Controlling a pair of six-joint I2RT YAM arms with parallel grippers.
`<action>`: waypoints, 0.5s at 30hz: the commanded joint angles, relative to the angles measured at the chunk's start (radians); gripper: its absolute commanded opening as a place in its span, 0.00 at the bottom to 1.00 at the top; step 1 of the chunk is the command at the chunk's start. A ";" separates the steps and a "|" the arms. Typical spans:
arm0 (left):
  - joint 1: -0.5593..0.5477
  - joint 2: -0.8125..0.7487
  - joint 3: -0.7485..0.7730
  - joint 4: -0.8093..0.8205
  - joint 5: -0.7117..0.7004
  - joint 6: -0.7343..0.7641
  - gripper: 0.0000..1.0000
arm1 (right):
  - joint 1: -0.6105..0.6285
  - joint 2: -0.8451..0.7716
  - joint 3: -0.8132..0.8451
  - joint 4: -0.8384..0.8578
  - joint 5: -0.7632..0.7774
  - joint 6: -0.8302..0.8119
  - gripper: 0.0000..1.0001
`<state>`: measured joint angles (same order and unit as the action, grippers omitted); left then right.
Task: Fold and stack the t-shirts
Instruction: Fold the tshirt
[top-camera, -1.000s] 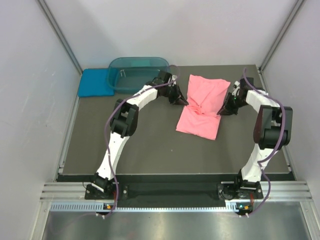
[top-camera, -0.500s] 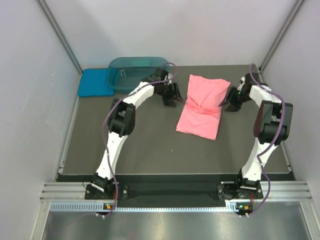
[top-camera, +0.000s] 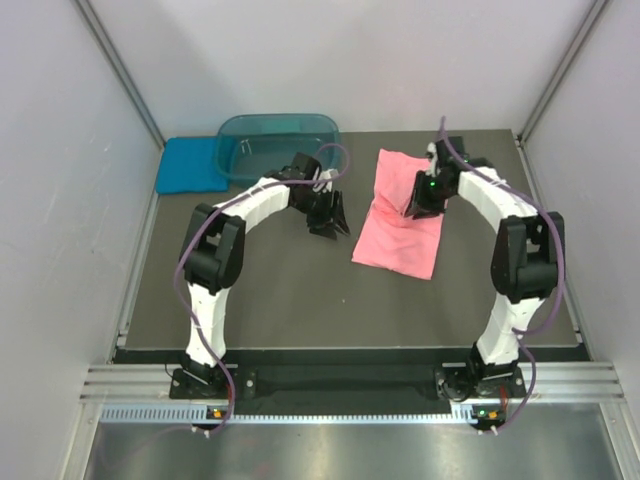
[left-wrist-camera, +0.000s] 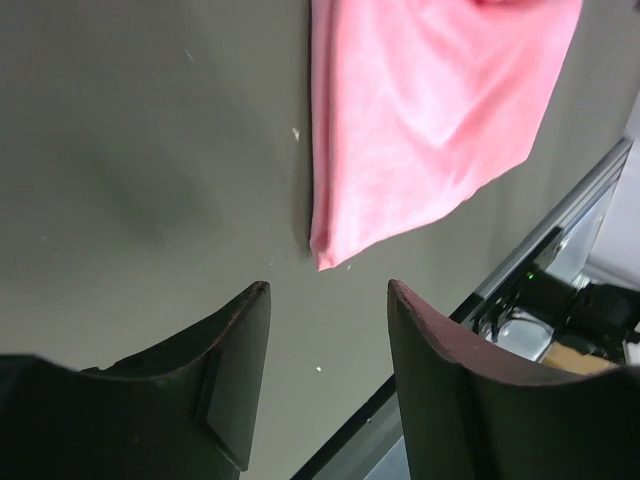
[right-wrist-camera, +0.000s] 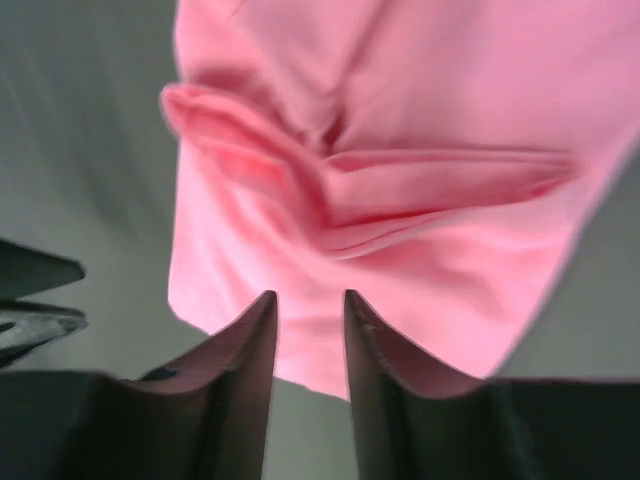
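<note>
The salmon-pink t-shirt (top-camera: 398, 232) lies folded on the dark mat, with a bunched crease across its middle (right-wrist-camera: 400, 190). My right gripper (top-camera: 418, 203) hovers over its upper half. In the right wrist view the right gripper (right-wrist-camera: 308, 296) is open, with nothing between its fingers. My left gripper (top-camera: 329, 217) stands over bare mat just left of the shirt. It is open and empty (left-wrist-camera: 328, 290), and the pink t-shirt's corner (left-wrist-camera: 420, 130) lies ahead of it. The teal-blue t-shirt (top-camera: 189, 165) lies folded at the far left.
A dark teal see-through tub (top-camera: 278, 144) stands at the back, beside the teal-blue t-shirt. Grey walls close in on both sides. The mat's near edge and a metal rail (left-wrist-camera: 560, 230) run past the pink shirt.
Both grippers have opened and let go of the pink shirt's edges. The left one drew back to the left; the right one swung in over the shirt.
</note>
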<state>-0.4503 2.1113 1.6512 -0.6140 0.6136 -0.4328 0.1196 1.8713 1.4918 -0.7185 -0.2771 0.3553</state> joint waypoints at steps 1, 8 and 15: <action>-0.031 -0.046 -0.045 0.057 0.048 0.060 0.55 | 0.064 -0.014 -0.025 0.037 0.035 0.037 0.27; -0.085 -0.066 -0.048 0.034 0.026 0.109 0.54 | 0.086 0.055 -0.005 0.048 0.067 0.079 0.25; -0.088 -0.083 -0.054 -0.003 0.015 0.149 0.54 | 0.083 0.170 0.126 0.044 0.070 0.091 0.27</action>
<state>-0.5446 2.0987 1.5986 -0.6075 0.6228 -0.3317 0.2066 1.9987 1.5215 -0.7010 -0.2230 0.4259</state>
